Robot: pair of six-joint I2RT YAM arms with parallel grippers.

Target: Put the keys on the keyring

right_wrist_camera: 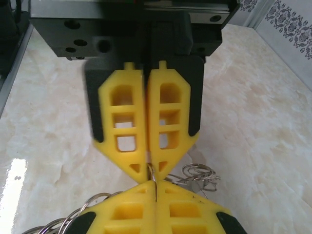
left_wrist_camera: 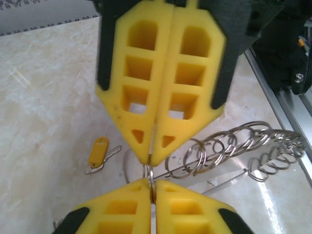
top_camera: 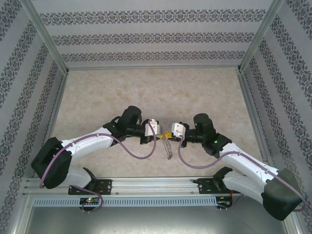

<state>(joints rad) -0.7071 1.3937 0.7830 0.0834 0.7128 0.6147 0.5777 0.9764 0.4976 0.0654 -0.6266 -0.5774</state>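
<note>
My two grippers meet tip to tip over the middle of the table. The left gripper [top_camera: 163,131] [left_wrist_camera: 151,189] is shut on a thin silver ring of the keyring [left_wrist_camera: 234,145]. The right gripper [top_camera: 171,132] [right_wrist_camera: 155,189] is shut on the same ring from the opposite side. The rest of the keyring, a string of linked silver rings, hangs below the tips [top_camera: 168,147] and trails over the table [right_wrist_camera: 197,174]. One of the keys, with an orange-yellow head [left_wrist_camera: 98,152], lies flat on the marble left of the tips, with a small ring at its end.
An aluminium rail [top_camera: 156,183] runs along the near edge of the table [top_camera: 156,92] and passes close to the keyring's far end [left_wrist_camera: 285,114]. Patterned walls [top_camera: 19,87] enclose the table on three sides. Purple cables loop under both arms.
</note>
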